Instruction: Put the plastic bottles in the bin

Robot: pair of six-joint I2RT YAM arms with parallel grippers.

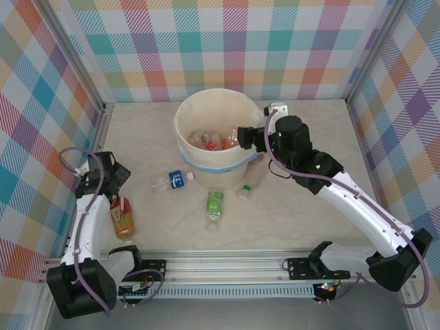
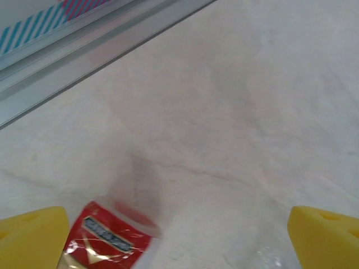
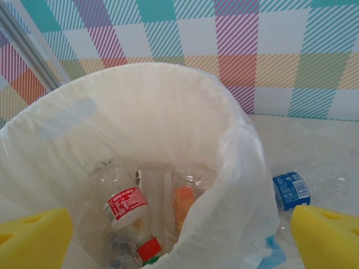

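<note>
The bin (image 1: 184,118) stands mid-table, cream-white with a light-blue band; its liner (image 3: 241,185) is seen close in the right wrist view. Several plastic bottles lie inside, among them a red-labelled one (image 3: 126,204) and an orange one (image 3: 184,204). My right gripper (image 1: 242,136) hangs open over the bin's right rim, its yellow pads (image 3: 33,238) holding nothing. On the table lie a blue-labelled bottle (image 1: 173,180), a green-labelled bottle (image 1: 215,206), a clear bottle (image 1: 251,180) against the bin, and a red-labelled bottle (image 1: 124,216). My left gripper (image 1: 115,189) is open just above that red-labelled bottle (image 2: 106,241), which sits beside its left pad (image 2: 33,238).
Aluminium frame rails (image 2: 73,50) run along the table's left side and near edge. Checked walls enclose the table on three sides. Bare marble-look tabletop (image 1: 309,213) stretches to the right of the bin, under the right arm.
</note>
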